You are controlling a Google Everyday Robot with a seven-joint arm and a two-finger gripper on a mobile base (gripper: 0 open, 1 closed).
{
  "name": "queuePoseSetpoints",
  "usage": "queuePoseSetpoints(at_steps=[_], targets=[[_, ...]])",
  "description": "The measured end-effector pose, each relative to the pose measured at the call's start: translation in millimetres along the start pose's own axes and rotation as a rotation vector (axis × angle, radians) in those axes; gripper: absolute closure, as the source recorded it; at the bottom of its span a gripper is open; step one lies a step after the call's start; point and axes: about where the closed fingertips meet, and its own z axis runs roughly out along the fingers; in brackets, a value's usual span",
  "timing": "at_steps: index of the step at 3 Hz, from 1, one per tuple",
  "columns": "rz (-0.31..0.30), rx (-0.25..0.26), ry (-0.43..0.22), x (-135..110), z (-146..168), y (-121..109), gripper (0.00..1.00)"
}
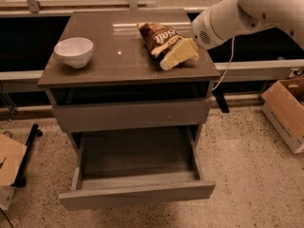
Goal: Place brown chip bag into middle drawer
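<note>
The brown chip bag [159, 38] lies crumpled on the cabinet top [114, 61], right of centre, with white lettering facing up. My gripper [172, 60] reaches in from the right, its cream fingers lying over the bag's right lower edge, just above the cabinet top. The white arm [247, 8] runs off to the upper right. The middle drawer [135, 191] is pulled open below, its grey inside bare. The drawer front above it [130, 115] is closed.
A white bowl [74, 52] stands on the left of the cabinet top. A cardboard box [287, 110] sits on the floor at right. Another box edge and a dark wheeled base are at the lower left. A railing and glass run behind.
</note>
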Motion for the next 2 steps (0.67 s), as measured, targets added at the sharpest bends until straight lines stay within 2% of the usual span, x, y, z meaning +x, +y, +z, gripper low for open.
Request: queuePoseSetpoints(at_steps=[1, 2], targets=[[0.000, 0.000, 0.000, 0.0, 0.0, 0.0, 0.00], [0.048, 0.039, -0.041, 5.2, 6.1, -7.6, 0.00]])
